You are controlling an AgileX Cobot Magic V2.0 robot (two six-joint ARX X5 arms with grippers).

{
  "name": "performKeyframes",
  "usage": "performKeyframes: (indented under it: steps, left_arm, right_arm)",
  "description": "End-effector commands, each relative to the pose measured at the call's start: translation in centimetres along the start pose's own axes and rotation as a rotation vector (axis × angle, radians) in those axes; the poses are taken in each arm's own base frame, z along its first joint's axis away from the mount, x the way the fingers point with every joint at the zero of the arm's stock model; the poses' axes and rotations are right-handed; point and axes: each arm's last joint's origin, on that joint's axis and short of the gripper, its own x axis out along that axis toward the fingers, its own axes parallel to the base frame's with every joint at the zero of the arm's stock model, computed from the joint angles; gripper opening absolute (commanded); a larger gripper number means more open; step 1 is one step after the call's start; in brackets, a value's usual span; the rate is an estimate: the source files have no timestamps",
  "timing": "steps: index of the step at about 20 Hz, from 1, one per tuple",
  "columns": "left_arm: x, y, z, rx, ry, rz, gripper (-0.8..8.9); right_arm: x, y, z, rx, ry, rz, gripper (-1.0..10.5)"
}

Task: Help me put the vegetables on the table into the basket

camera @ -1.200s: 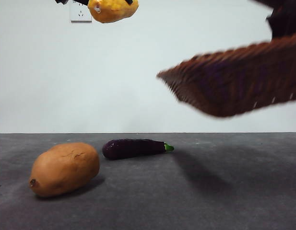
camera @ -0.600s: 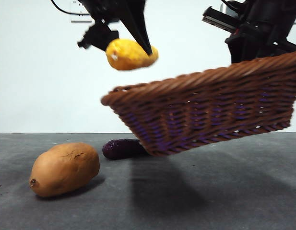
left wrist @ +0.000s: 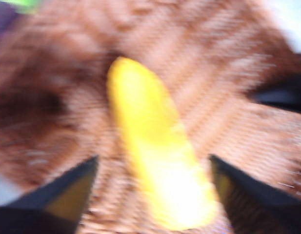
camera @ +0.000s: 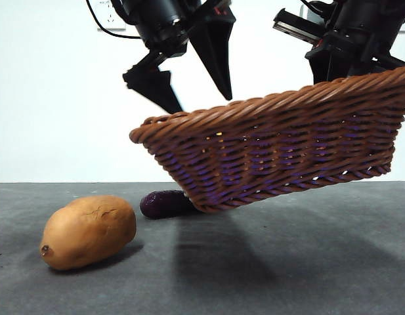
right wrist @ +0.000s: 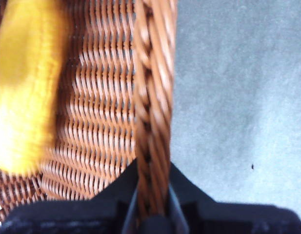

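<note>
While the basket (camera: 281, 154) hangs tilted above the surface (camera: 287, 262), its low end to the left, the right end effector (right wrist: 152, 204) is clamped on its braided rim at the high right side. The left end effector (camera: 192, 79) hovers just above the low left rim with its jaws spread apart and empty. The yellow chunk (left wrist: 155, 156) lies inside the basket on the woven floor. The potato (camera: 88, 231) sits on the surface at near left, and the eggplant (camera: 164, 203) lies farther back, partly hidden behind the basket's low edge.

The main risk, as I judge it, is the tilt: the chunk could slide toward the low rim and roll out. A one-sided grip on the rim could also slip or let the basket swing, and lowering it here might pin the eggplant.
</note>
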Motion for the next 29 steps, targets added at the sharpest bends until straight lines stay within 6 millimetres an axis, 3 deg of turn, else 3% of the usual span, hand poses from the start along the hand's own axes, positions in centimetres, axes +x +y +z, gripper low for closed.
performKeyframes:
  steps: [1, 8, 12, 16, 19, 22, 29]
  left_arm:
    - [0.4, 0.2, 0.2, 0.016, -0.014, 0.048, 4.99]
    - [-1.2, -0.8, -2.9, 0.115, 0.242, 0.033, 4.98]
    - [-3.3, -3.0, -3.8, 0.176, 0.195, 0.023, 4.98]
    - [-4.5, -3.0, -6.7, 0.191, 0.21, 0.125, 4.98]
    - [-3.7, -2.3, -8.8, 0.185, 0.201, 0.128, 4.98]
    - [-1.5, -1.2, -10.3, 0.182, 0.201, 0.18, 4.98]
    - [2.2, 1.4, -11.7, 0.027, 0.131, 0.278, 5.41]
  right_arm:
    - [0.1, 0.0, 0.0, 0.006, -0.003, 0.009, -0.1]
    - [-0.2, -1.4, 0.0, -0.028, 0.009, -0.098, -0.1]
    - [-0.7, -3.1, 0.0, -0.012, 0.045, -0.127, -0.1]
    - [-0.9, -3.8, 0.1, -0.032, 0.049, -0.135, -0.1]
    - [-0.9, -3.8, 0.2, -0.037, 0.043, -0.133, -0.1]
    - [-0.9, -3.8, 0.2, -0.038, 0.036, -0.132, -0.1]
    - [-0.9, -3.8, 0.2, -0.038, 0.036, -0.132, -0.1]
